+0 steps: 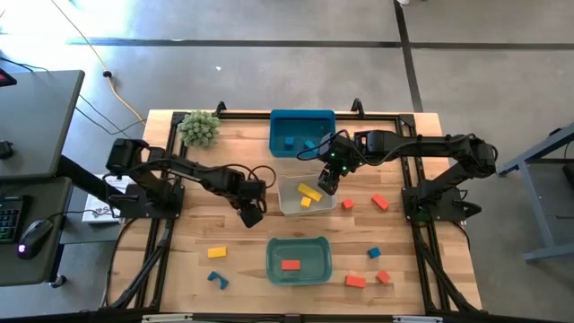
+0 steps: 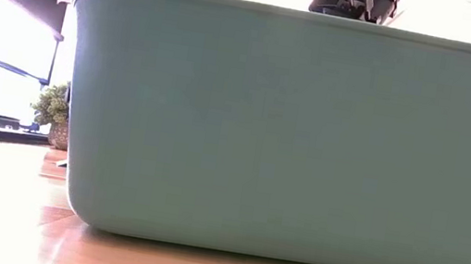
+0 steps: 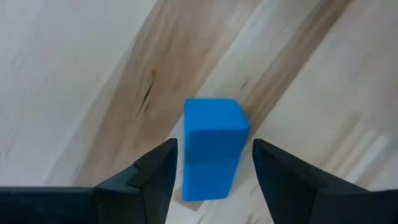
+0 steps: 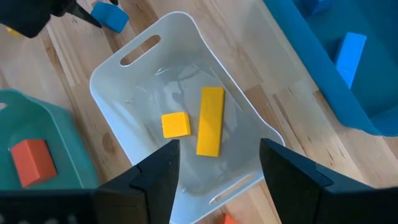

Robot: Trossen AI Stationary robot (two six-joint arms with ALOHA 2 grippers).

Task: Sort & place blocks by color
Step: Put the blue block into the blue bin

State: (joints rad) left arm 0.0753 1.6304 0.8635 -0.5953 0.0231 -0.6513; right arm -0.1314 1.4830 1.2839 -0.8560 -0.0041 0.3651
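My left gripper (image 1: 251,213) (image 3: 214,144) hangs low over the table, left of the white bin (image 1: 289,205). It is open, and its fingers stand on either side of a blue block (image 3: 212,146) with a small gap on each side. The block rests on the wood. My right gripper (image 1: 327,182) (image 4: 219,146) is open and holds nothing above the white bin's (image 4: 118,93) far edge. A yellow cube (image 4: 175,124) and a yellow bar (image 4: 210,121) lie in that bin. The blue bin (image 1: 302,115) holds blue blocks, and the green bin (image 1: 273,265) holds a red block (image 1: 291,265).
Loose blocks lie on the table: yellow (image 1: 217,252) and blue (image 1: 218,280) near the left front, blue (image 1: 374,253) and red ones (image 1: 356,281) (image 1: 380,202) (image 1: 347,205) on the right. A green plant ball (image 1: 199,128) sits at the far left corner. The green bin's wall (image 2: 292,131) fills the low view.
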